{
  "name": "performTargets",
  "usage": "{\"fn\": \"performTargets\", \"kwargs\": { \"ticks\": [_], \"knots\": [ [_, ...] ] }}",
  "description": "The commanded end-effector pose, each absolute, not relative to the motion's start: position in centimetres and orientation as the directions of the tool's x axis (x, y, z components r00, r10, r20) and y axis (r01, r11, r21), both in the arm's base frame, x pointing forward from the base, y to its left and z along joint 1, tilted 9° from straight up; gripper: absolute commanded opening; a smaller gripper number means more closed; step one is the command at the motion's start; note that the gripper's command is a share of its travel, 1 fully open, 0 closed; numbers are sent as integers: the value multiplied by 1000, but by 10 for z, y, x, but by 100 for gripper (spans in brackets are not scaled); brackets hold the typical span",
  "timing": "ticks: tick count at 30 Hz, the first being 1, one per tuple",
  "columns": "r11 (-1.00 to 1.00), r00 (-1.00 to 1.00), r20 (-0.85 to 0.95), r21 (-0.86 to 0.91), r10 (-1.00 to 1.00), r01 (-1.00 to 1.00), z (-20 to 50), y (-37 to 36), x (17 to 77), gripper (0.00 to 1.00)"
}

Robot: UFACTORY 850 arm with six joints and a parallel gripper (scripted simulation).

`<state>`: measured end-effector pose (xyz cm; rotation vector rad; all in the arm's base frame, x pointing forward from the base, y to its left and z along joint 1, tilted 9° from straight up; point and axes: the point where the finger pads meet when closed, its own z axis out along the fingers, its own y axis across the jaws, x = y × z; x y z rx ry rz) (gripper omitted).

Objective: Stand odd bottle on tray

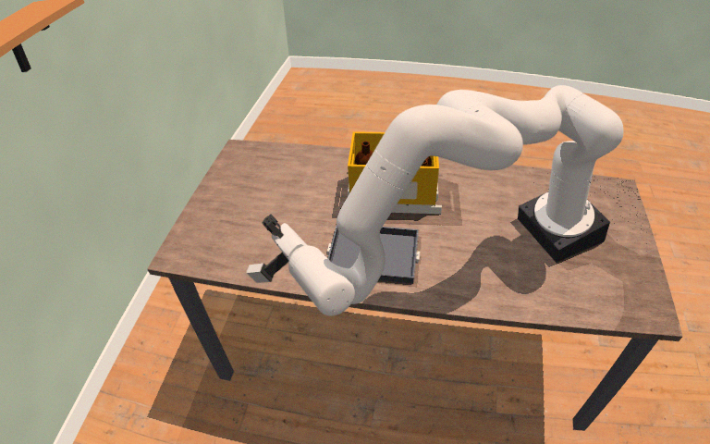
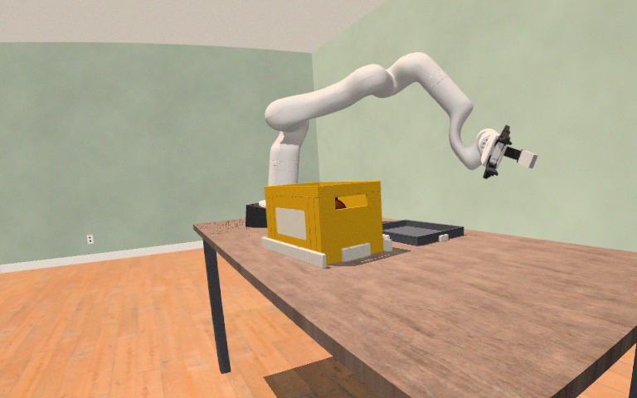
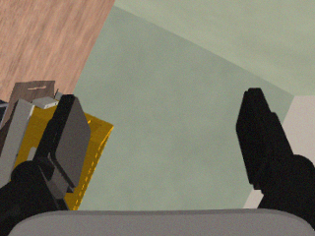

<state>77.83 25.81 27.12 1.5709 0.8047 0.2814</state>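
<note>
The yellow crate [image 1: 426, 189] [image 2: 349, 230] [image 3: 101, 129] stands upright on the table. A brown bottle [image 1: 365, 148] [image 2: 339, 203] shows in it, neck up in the top view; a little of another bottle [image 1: 427, 161] shows at the crate's right. The arm hides the rest of the crate's inside, so necks cannot be compared. The dark grey tray [image 1: 400, 253] [image 2: 407, 229] lies level on the table, partly behind the arm in the top view; no bottle shows on its visible part. My gripper [image 2: 497, 151] [image 3: 160, 110] is wide open and empty, high above the table, tilted sideways, away from crate and tray.
White blocks [image 1: 430, 209] [image 2: 293, 252] border the crate's foot, and small white blocks [image 1: 417, 256] [image 2: 443, 237] sit beside the tray. The robot's black base [image 1: 581, 243] [image 2: 255, 215] stands at the table's other end. A wall [image 3: 162, 147] fills much of the wrist view.
</note>
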Motion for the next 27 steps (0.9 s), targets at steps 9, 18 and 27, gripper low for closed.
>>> {"fn": "performTargets", "kwargs": {
  "ticks": [9, 18, 27],
  "knots": [
    [30, 724, -269, 945, 635, 325, 273, 258, 779, 100],
    [30, 724, -269, 945, 635, 325, 274, 258, 779, 100],
    [30, 724, -269, 945, 635, 325, 359, 252, 767, 100]
  ]
}}
